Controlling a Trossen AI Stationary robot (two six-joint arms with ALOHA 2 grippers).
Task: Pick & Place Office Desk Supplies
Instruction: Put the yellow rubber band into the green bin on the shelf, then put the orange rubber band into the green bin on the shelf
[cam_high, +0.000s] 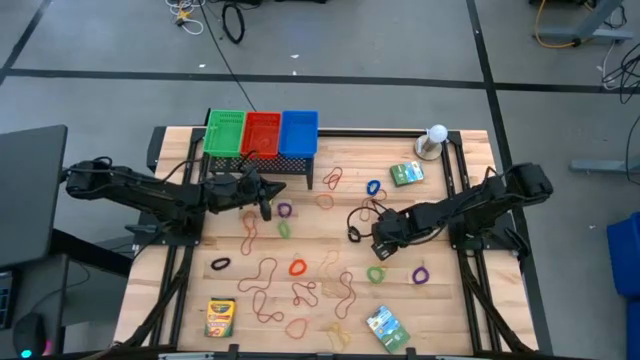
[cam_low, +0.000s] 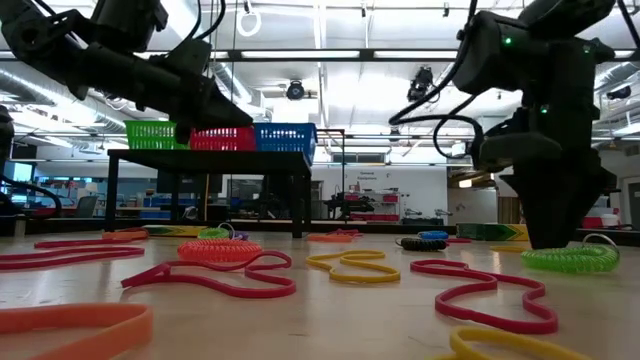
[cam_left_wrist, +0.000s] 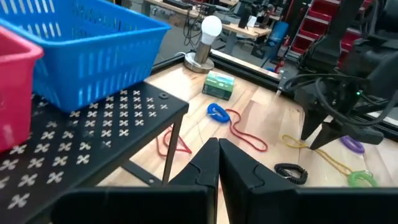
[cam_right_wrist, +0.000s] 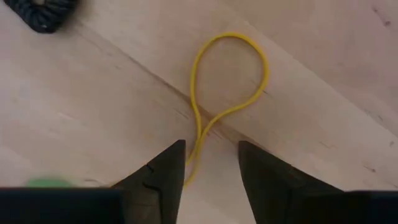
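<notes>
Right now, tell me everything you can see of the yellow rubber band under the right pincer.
The yellow rubber band is a thin, smooth, rubbery-looking loop lying flat on the pale wooden table. It is pinched into a figure-eight: one rounded loop lies ahead of the fingers, then the strands narrow and run back between them. The right pincer stands open, straddling that narrow part, and does not grip it. A black coiled band lies apart, near one corner of the right wrist view.

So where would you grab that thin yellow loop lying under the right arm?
Probably at the narrow waist of the yellow loop, where its two strands nearly meet, coming straight down. It lies flat on the table, and the right fingers stand open to either side of it.
</notes>
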